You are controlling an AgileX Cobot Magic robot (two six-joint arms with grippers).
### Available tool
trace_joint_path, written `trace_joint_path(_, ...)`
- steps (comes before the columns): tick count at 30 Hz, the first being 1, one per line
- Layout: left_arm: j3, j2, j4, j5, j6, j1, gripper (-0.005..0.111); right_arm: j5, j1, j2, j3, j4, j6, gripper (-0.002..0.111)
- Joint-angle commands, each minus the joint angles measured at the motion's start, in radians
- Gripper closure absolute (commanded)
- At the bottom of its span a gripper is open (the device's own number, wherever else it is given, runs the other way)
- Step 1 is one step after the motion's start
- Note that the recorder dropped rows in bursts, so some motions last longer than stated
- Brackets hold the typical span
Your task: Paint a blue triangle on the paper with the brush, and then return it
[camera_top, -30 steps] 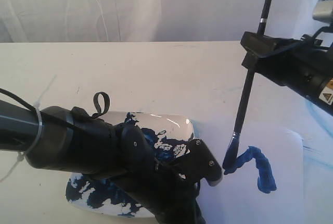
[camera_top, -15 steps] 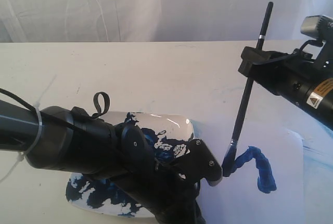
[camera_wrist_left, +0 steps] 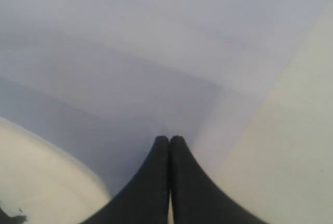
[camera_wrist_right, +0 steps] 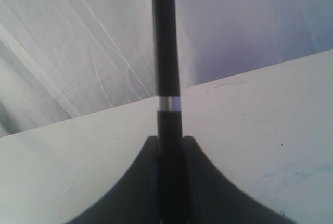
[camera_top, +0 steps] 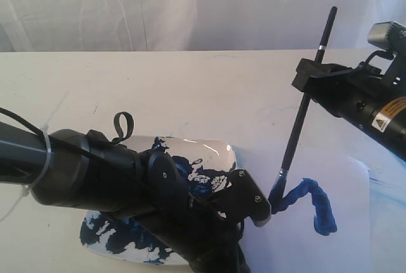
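The cream worktop [camera_top: 158,89] lies bare and wide behind the dish [camera_top: 200,151] and off to the left, up to its far edge, where a white creased curtain [camera_top: 158,6] hangs. The near right corner is the crowded part. There the paper [camera_top: 288,247], a smooth bluish-white sheet, runs out of sight at the near side. Its right edge lies beside faint blue smears [camera_top: 384,184] on the worktop.

The brush [camera_top: 295,139], thin, black and round-shafted, stands nearly upright. Its long axis leans so that the bare end points up and to the right, and its wet bristles point down onto the paper. They meet the left end of the blue triangle [camera_top: 311,200], which is only a thick, lumpy bent stroke, open on one side.

The right claw [camera_top: 309,75] pinches the brush high on its shaft, below a silver band.

The left claw [camera_top: 257,213] has its tips pressed together with nothing between them. It sits at the paper's left edge, just beside the bristles and over the glossy white dish, which is blotched with dark blue paint.
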Motion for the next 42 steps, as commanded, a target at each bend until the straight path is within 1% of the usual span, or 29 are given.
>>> trace_joint_path(1,0.013,0.006,0.003,0.024,0.001,-0.002,0.107,-0.018,0.001,0.002,0.004,0.023,-0.01,0.108)
trace_joint_path(9,0.013,0.006,0.003,0.024,0.001,-0.002,0.107,-0.006,0.001,0.002,0.004,0.138,-0.093,0.108)
trace_joint_path(16,0.013,0.006,0.003,0.022,0.001,-0.002,0.107,0.064,0.001,0.002,0.004,0.139,-0.127,0.108)
trace_joint_path(22,0.013,0.006,0.003,0.022,0.001,-0.002,0.107,0.0,0.001,0.032,0.004,0.144,-0.134,0.108)
trace_joint_path(42,0.013,0.006,0.003,0.024,0.001,-0.002,0.107,0.0,0.001,0.079,0.002,0.153,-0.149,0.108)
